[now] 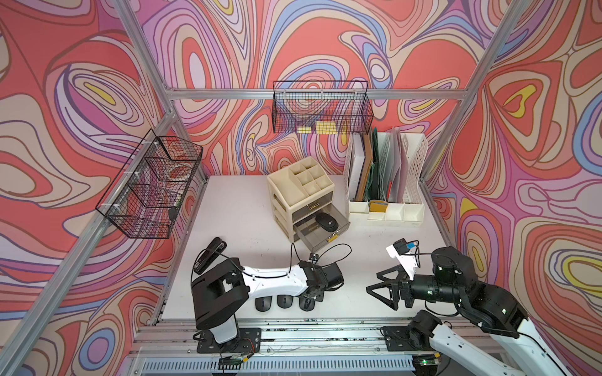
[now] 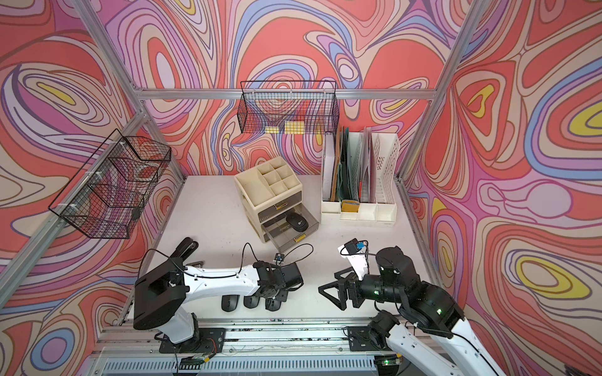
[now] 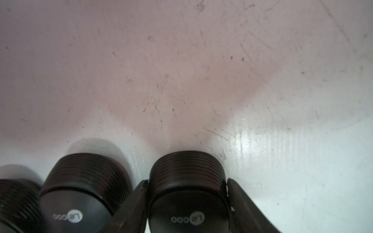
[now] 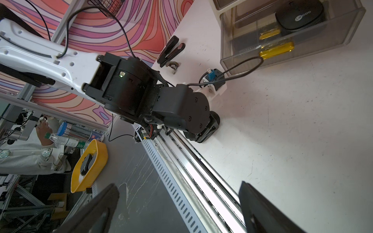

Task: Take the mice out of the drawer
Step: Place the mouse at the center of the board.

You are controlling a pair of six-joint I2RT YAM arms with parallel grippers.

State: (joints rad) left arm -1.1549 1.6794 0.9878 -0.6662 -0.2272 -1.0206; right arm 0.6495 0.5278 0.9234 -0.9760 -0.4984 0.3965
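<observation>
Left gripper (image 3: 187, 181) clamps a mouse (image 3: 187, 197) by the table's (image 3: 201, 70) front edge; opening wide, we may shove its close neighbour (image 3: 84, 185).

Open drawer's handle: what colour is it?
Shiny gold; the handle shows best in the right wrist view.

Left tool (image 3: 187, 181) low, clamping mouse (image 3: 187, 203); right tool (image 4: 178, 185) spread wide.

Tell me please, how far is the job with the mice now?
Done: first mouse and second mouse lie on the table. In hand: left gripper grips the third mouse beside them. Remaining: one mouse in the open drawer; right gripper open, empty.
</observation>
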